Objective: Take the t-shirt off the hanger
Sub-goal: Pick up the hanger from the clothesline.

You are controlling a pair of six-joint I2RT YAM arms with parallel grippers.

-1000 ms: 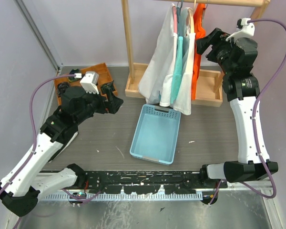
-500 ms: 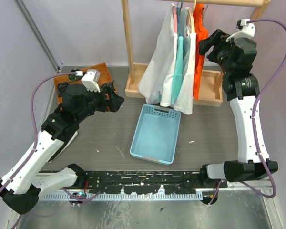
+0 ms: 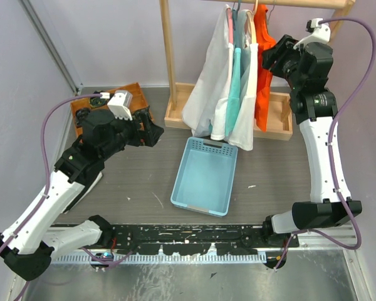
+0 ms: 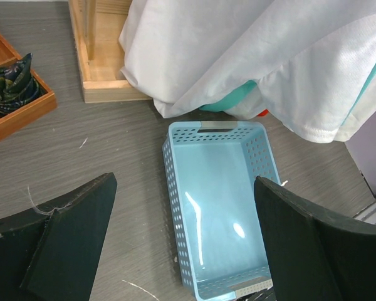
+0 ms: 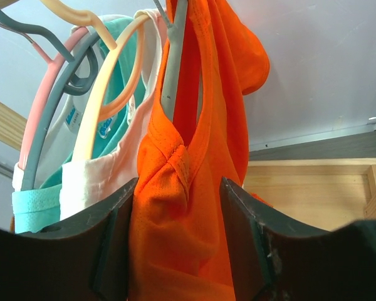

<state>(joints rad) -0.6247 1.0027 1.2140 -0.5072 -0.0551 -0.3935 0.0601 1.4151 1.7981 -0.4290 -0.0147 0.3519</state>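
The right tool (image 3: 271, 56) has pushed in on the orange t-shirt (image 3: 262, 94) up by its shoulder. Its jaws, wide a moment ago, have drawn in to roughly half that, with the cloth now between them. The arm behind it stands a touch taller. On the other side, the left tool (image 3: 151, 130) has crept slightly towards the rack (image 3: 169, 63).

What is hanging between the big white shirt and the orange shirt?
A teal shirt and a second pale shirt hang between the big white shirt and the orange shirt. The top view shows this best.
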